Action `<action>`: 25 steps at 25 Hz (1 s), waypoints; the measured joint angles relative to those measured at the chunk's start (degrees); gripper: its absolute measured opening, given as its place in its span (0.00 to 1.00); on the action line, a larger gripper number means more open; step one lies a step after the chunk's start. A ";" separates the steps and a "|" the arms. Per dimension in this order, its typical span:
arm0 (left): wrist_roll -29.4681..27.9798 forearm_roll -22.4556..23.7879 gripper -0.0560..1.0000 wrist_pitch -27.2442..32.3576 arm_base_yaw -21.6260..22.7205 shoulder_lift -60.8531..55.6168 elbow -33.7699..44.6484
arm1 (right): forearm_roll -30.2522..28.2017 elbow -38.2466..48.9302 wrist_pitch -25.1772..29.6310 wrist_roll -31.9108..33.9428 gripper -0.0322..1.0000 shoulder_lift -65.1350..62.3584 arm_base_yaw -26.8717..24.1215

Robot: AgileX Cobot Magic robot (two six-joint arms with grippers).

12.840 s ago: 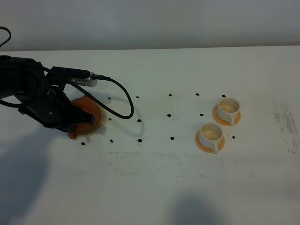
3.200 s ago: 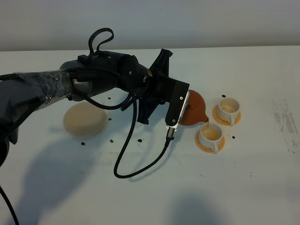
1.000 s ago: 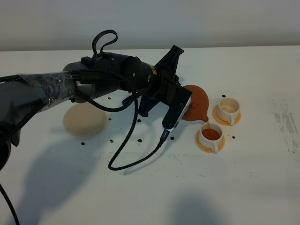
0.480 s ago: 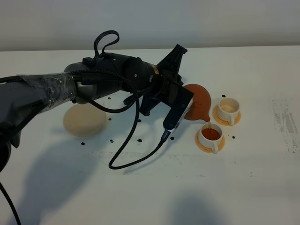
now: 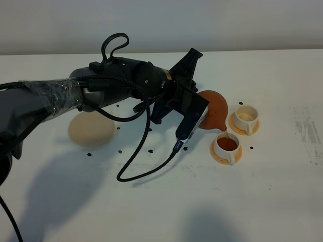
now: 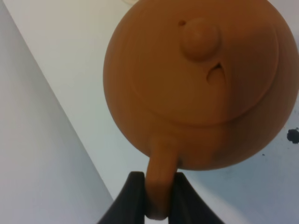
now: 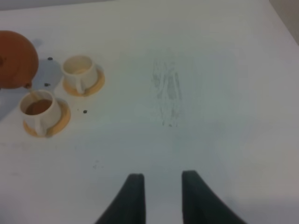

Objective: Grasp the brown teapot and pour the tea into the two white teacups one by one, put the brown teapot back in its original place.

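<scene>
My left gripper (image 5: 201, 112) is shut on the handle of the brown teapot (image 5: 213, 112) and holds it tilted in the air, spout down over the near white teacup (image 5: 227, 144). That cup holds brown tea. The left wrist view shows the teapot (image 6: 196, 84) with its handle between the fingers (image 6: 133, 196). The far white teacup (image 5: 246, 117) looks empty. Both cups stand on orange saucers and also show in the right wrist view: the near cup (image 7: 39, 109) and the far cup (image 7: 79, 72). The cream coaster (image 5: 91, 129) lies bare at the left. My right gripper (image 7: 159, 198) is open and empty over bare table.
A black cable (image 5: 146, 161) loops from the left arm down onto the white table (image 5: 161, 206). Small black dots mark the table around the coaster and the cups. A scuffed grey patch (image 5: 308, 131) lies at the right.
Over the last second the near cup has held brown tea while the teapot stays tilted over it. The left arm has barely shifted.
</scene>
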 joint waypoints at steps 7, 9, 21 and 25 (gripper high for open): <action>1.00 0.00 0.14 -0.37 -0.11 0.00 0.00 | 0.00 0.00 0.00 0.00 0.24 0.00 0.00; 1.00 0.00 0.14 -0.37 -0.17 0.00 0.00 | 0.00 0.00 0.00 0.00 0.24 0.00 0.00; 1.12 -0.06 0.14 -0.43 -0.39 0.00 0.00 | 0.00 0.00 0.00 0.00 0.24 0.00 0.00; 1.12 -0.06 0.14 -0.54 -0.39 0.00 0.00 | 0.00 0.00 0.00 0.00 0.24 0.00 0.00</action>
